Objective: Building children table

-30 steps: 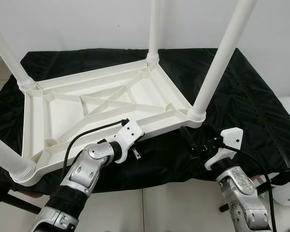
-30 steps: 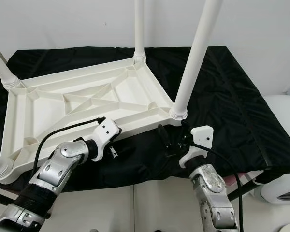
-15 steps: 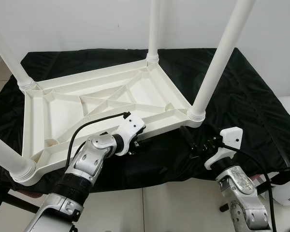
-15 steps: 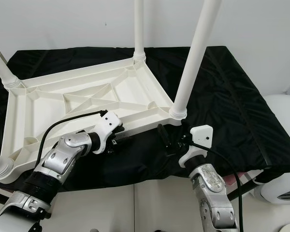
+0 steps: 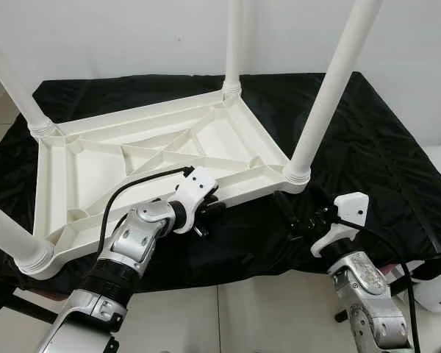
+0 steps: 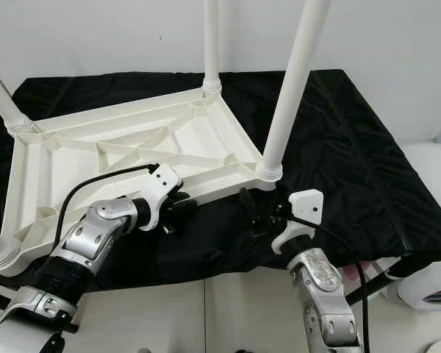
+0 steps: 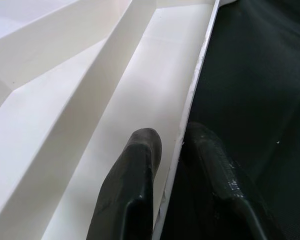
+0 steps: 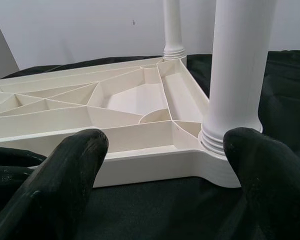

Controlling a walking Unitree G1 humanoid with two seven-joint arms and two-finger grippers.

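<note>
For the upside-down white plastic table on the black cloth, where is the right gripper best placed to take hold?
Probably the near edge rim of the white plastic table, beside the near-right leg. That thin upright wall suits two fingers, as the left gripper shows. The right gripper, open, faces it from the robot's side.

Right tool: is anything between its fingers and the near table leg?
Nothing visible. The right tool is open, its fingers spread wide, with bare black cloth between them and the base of the near table leg on the upturned tabletop. The left tool straddles the tabletop's near rim.
</note>
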